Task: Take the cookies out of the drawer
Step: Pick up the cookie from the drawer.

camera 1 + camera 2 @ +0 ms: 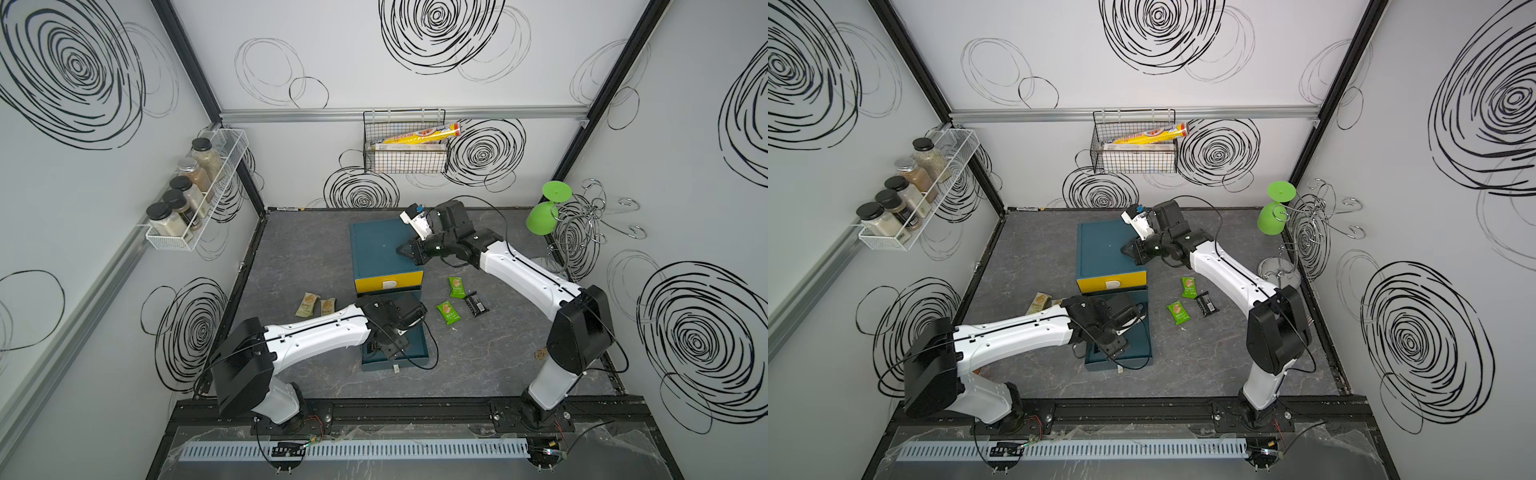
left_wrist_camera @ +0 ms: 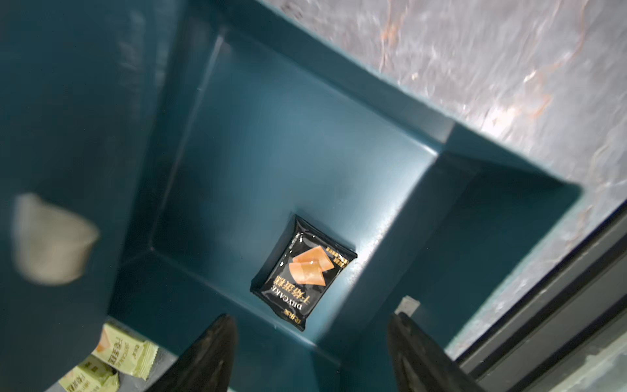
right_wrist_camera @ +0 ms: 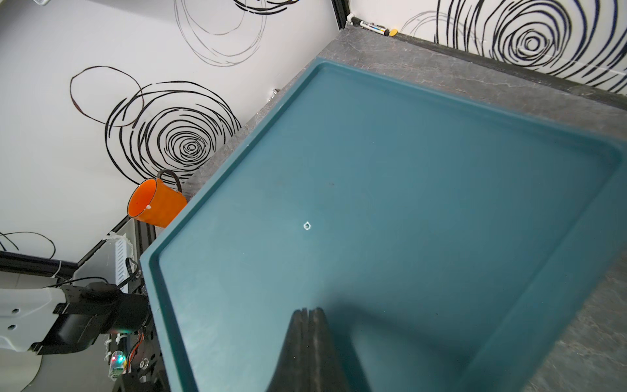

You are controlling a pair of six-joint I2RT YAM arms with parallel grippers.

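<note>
I'm hovering left gripper [image 2: 310, 319], spread, over drawer [image 2: 305, 135]; last black cookie packet [image 2: 303, 271] lying inside by wall (five other packets [image 1: 448, 311] out on tabletop [image 1: 498, 365]); right gripper [image 3: 308, 310] pressed together above cabinet [image 3: 373, 169]. Next likely needing lowering, pinching packet.

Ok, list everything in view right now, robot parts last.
remaining packet: one, black, inside the drawer
black packet: one, black, right of cabinet
green packets: two, green, right of cabinet
beige packets: two, beige, left of cabinet
drawer: one, teal, pulled out
cabinet: one, teal, yellow front, table centre
spice jars: five, black lids, left-wall rack
yellow box: one, yellow, back-wall basket
goblet: one, green, wire stand
mug: one, orange, right wrist view only
left gripper: open, above drawer
right gripper: shut, over cabinet top
</note>
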